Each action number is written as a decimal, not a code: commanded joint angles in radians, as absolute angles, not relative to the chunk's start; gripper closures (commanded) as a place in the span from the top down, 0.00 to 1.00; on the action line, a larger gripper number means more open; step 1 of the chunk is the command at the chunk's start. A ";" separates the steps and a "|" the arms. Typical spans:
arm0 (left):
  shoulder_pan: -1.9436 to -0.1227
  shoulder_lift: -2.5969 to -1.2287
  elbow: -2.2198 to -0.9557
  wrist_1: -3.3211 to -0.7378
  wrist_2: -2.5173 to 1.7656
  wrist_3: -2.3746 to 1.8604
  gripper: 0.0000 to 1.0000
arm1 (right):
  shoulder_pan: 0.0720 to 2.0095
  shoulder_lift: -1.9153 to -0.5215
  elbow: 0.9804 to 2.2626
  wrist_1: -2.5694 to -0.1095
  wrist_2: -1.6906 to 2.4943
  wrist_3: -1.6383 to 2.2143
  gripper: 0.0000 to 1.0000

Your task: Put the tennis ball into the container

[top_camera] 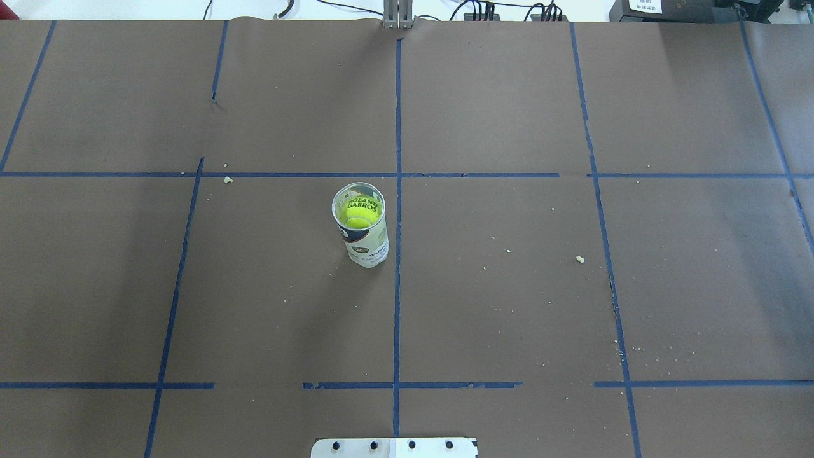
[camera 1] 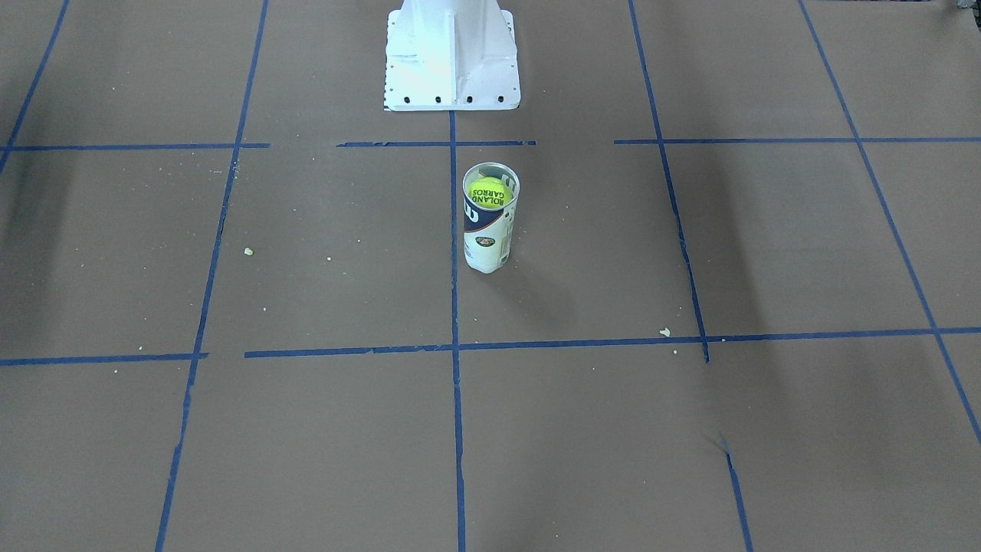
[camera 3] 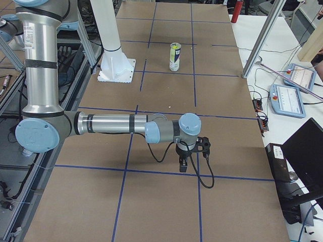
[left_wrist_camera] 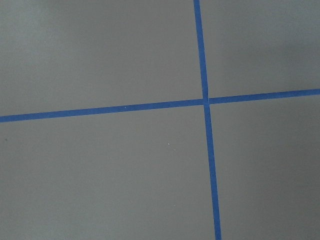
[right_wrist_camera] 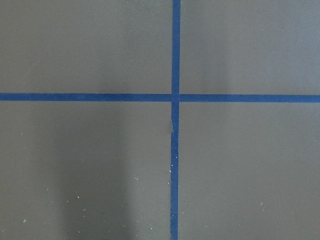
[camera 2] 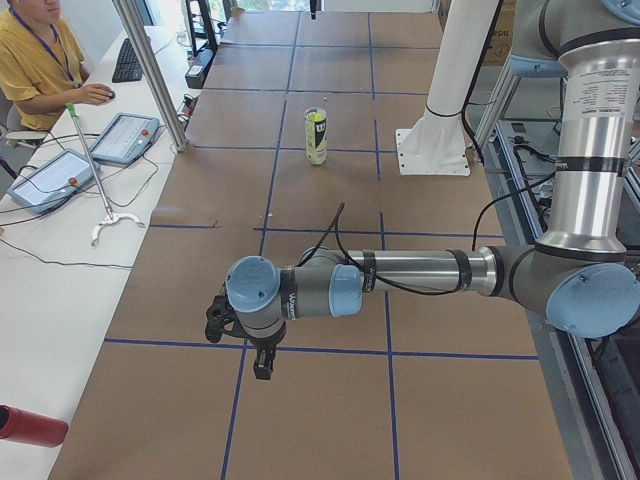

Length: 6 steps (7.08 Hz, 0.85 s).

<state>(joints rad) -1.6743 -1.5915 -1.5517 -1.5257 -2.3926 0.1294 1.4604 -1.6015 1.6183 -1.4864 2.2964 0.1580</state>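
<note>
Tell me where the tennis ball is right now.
In the overhead view, the tennis ball sits inside the upright container, just left of the centre tape line.

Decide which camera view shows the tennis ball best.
Overhead exterior: it looks into the open container onto the tennis ball, lettering readable. Front-facing shows it through the open top; side views, a speck; wrist views, nothing.

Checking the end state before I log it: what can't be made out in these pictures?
The left gripper: seen only small in exterior left view; open or shut unclear.
The right gripper: same, exterior right view.
Below the tennis ball: hidden by the label on the container.
</note>
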 commanded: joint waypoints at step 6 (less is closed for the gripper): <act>-1.641 -1.480 -1.706 -1.485 -2.394 0.074 1.00 | 1.460 -1.601 1.618 -1.486 2.296 0.158 1.00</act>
<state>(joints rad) -1.6439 -1.4899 -1.7000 -1.4832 -2.3895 0.0716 1.4603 -1.6021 1.6183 -1.4864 2.2964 0.1580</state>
